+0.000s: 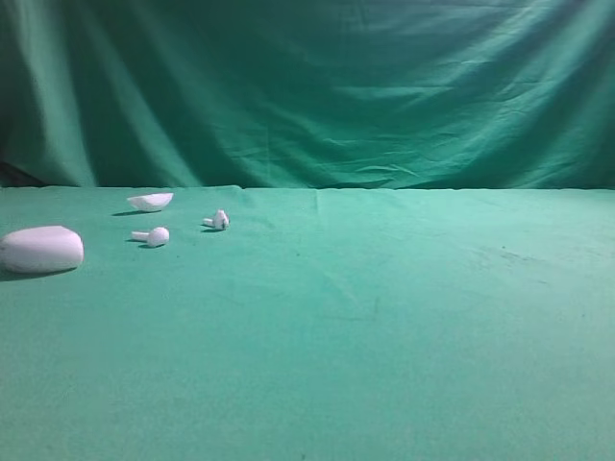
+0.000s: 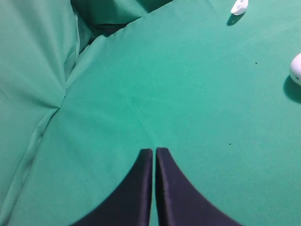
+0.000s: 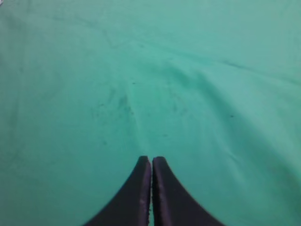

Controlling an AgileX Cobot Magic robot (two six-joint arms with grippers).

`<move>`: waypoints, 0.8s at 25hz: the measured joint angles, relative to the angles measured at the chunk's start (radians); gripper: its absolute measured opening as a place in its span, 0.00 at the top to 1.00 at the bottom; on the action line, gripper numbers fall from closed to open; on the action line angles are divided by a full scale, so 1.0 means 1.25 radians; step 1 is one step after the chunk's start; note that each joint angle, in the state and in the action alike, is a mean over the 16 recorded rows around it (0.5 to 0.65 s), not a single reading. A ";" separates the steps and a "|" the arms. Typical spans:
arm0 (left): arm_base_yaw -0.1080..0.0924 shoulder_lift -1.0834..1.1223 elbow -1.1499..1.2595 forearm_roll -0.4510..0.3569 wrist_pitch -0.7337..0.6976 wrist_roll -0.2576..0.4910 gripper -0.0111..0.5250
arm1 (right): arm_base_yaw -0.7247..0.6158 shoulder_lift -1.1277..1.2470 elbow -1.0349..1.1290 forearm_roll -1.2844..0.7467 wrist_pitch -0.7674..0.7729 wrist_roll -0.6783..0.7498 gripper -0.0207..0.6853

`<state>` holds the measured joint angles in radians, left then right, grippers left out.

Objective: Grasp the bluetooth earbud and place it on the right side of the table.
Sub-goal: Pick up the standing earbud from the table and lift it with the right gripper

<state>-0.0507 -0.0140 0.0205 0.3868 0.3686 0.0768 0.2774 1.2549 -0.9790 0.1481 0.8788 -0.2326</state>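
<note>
The bluetooth earbud (image 1: 217, 220), tiny and white with a dark mark on its head, lies on the green table (image 1: 384, 317) at the far left in the exterior view. Neither gripper appears in that view. In the left wrist view my left gripper (image 2: 154, 149) is shut with nothing in it, hovering over bare cloth. The right wrist view has my right gripper (image 3: 151, 158) shut and empty above plain green cloth (image 3: 155, 80), with no earbud in sight.
A plain white earbud (image 1: 154, 235) lies just left of the marked one. A shallow white shell (image 1: 151, 201) sits behind it, and a big white oval case (image 1: 40, 249) at the left edge. Two white objects (image 2: 239, 6) (image 2: 296, 69) show in the left wrist view.
</note>
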 joint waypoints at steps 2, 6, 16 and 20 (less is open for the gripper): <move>0.000 0.000 0.000 0.000 0.000 0.000 0.98 | 0.041 0.096 -0.082 0.003 0.034 -0.004 0.97; 0.000 0.000 0.000 0.000 0.000 0.000 0.98 | 0.131 0.274 -0.247 -0.008 0.080 0.001 0.97; 0.000 0.000 0.000 0.000 0.000 0.000 0.98 | 0.289 0.626 -0.633 -0.055 0.115 0.021 0.83; 0.000 0.000 0.000 0.000 0.000 0.000 0.98 | 0.317 0.733 -0.754 -0.078 0.117 0.043 0.69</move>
<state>-0.0507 -0.0140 0.0205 0.3868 0.3686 0.0768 0.6739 2.1706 -1.9209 0.0504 1.0249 -0.1795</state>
